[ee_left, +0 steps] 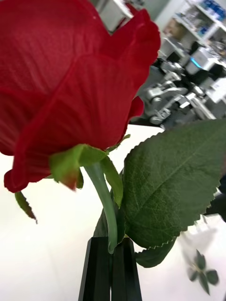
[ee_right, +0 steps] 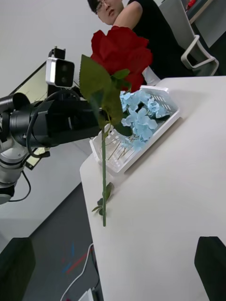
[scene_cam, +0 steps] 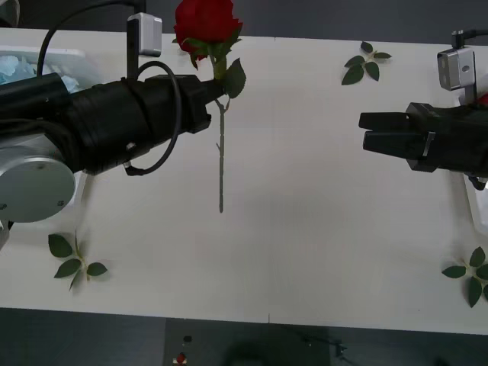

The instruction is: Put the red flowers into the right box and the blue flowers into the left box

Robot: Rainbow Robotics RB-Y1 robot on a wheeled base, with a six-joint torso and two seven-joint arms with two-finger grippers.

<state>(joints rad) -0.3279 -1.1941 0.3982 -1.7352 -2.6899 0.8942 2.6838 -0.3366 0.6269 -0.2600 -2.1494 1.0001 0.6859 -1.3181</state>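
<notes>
My left gripper [scene_cam: 219, 94] is shut on the stem of a red flower [scene_cam: 206, 24], held upright above the table with the stem's end hanging down mid-table. In the left wrist view the black fingers [ee_left: 100, 268] pinch the green stem just below the bloom [ee_left: 70, 80] and a large leaf. My right gripper [scene_cam: 367, 130] hovers open at the right, apart from the rose, with its fingers [ee_right: 211, 263] spread. The left box [ee_right: 155, 134] holds blue flowers [ee_right: 141, 115], and its corner shows behind my left arm [scene_cam: 46, 53]. The right box [scene_cam: 480, 207] shows as a thin white rim.
Loose green leaf sprigs lie at the back right [scene_cam: 366, 61], front left [scene_cam: 75, 261] and front right [scene_cam: 471, 276]. The table [scene_cam: 320, 229] ends in a front edge near the bottom of the front view.
</notes>
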